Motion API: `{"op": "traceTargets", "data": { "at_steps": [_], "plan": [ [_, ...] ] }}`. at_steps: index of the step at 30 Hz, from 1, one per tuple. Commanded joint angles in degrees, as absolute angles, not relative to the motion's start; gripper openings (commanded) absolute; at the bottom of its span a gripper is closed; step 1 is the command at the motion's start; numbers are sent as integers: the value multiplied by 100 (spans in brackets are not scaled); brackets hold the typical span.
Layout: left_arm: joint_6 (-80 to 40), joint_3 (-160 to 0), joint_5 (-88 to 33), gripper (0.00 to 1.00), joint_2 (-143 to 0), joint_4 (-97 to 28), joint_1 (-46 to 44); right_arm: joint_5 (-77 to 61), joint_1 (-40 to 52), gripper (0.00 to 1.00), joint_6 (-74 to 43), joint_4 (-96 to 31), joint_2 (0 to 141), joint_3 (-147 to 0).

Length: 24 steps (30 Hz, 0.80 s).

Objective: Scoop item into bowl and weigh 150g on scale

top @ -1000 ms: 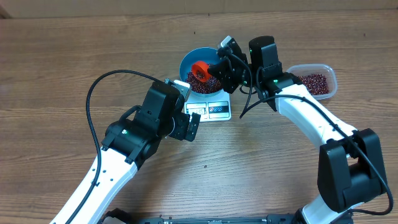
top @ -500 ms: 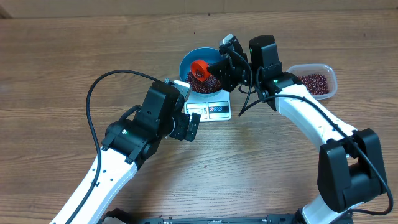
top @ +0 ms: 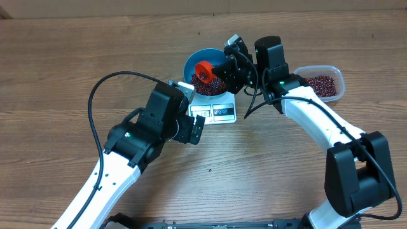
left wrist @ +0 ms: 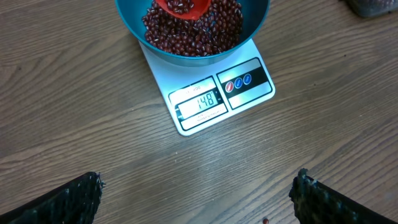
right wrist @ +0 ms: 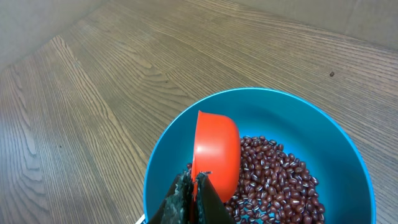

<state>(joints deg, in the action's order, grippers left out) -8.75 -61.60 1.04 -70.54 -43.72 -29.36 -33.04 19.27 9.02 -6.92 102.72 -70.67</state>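
1. At the far middle of the wooden bench (top: 63,70), the right fingers (right wrist: 181,200) are pressing together, clamped on the handle of a red scoop (right wrist: 216,149).
2. The scoop is hanging inside the blue bowl (top: 189,62), tipped on its side above the beans (left wrist: 208,34). Seen from the left wrist, a few beans are lying in it.
3. The beans are lying in a loose heap across the bottom of the bowl, leaving the blue wall bare above them.
4. The bowl is sitting on the white scale (left wrist: 163,84) and covering most of it, so only the near corner and the front strip with the display are showing.
5. The display is reading 148.
6. The left fingers (left wrist: 74,199) are standing wide apart and gripping nothing. They are hovering over bare wood just in front of the scale, with the wrist camera looking at the display.
7. The left arm is bending in from the near left, and a black cable (top: 95,95) is looping above it.
8. A clear tub (top: 341,81) is sitting to the right of the bowl, apart from it, and is holding more beans.
9. The right arm is stretching in from the near right, passing just beside the tub on its way to the bowl.
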Motion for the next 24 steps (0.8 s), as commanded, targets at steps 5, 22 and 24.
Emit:
{"op": "traceTargets", "data": {
  "at_steps": [5, 22, 24],
  "plan": [
    [-768, -6289, 43, 99, -7061, -4351, -2928, -3308, 1938, 4, 882, -642, 10278, -7085],
    [-768, -6289, 43, 100, -7061, -4351, -2928, -3256, 1859, 4, 1017, -561, 10278, -7085],
    [-768, -6289, 43, 100, -7061, -4351, -2928, -3177, 1859, 4, 1332, -648, 10278, -7085]
  ]
}}
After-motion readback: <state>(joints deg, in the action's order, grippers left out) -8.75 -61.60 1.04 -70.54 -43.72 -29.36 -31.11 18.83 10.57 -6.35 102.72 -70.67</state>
